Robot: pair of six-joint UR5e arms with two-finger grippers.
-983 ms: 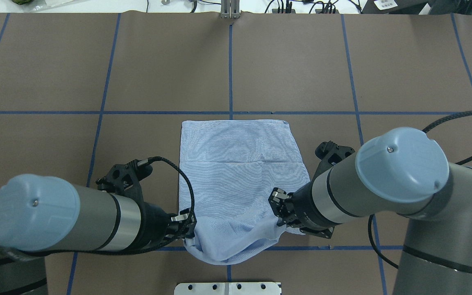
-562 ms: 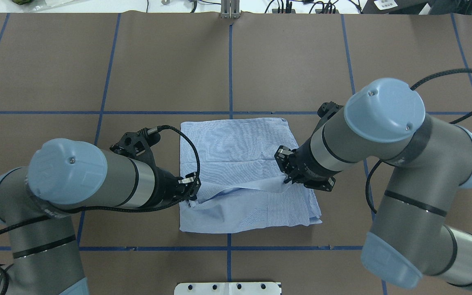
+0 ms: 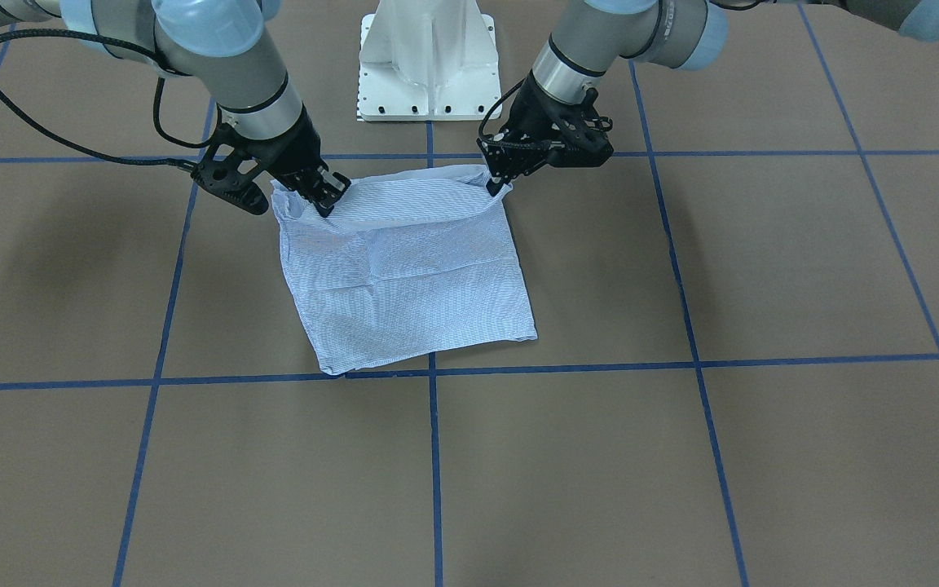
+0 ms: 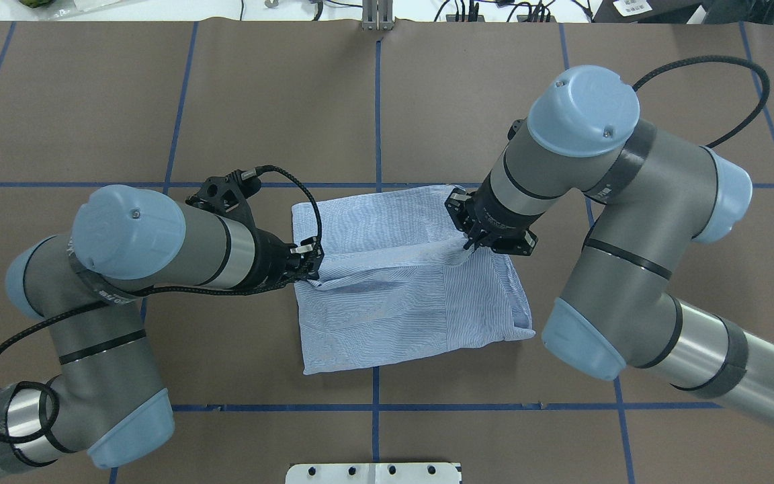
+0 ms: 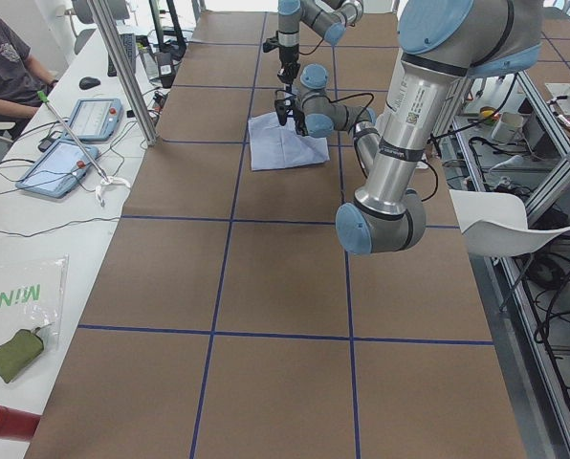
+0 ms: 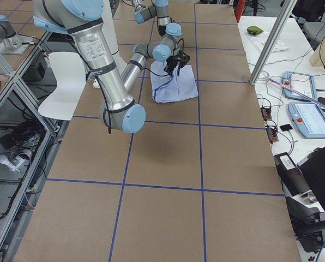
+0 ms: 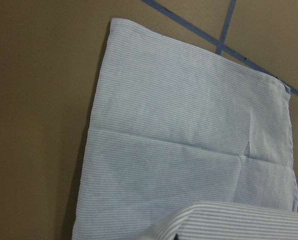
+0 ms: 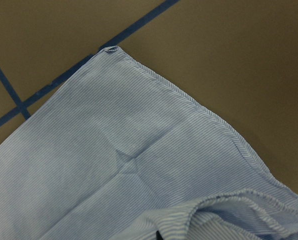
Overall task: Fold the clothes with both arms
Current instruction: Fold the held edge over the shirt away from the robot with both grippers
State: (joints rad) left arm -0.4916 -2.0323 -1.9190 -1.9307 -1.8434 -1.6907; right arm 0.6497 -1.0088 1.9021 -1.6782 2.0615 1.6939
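Cloth (image 4: 394, 302) is lying part-folded near the middle of the bench (image 4: 226, 101), while the left claw (image 4: 311, 267) and right claw (image 4: 467, 242) are each pinching one end of its raised flap, stretching it level between them, apparently so it will lay evenly over the far half.
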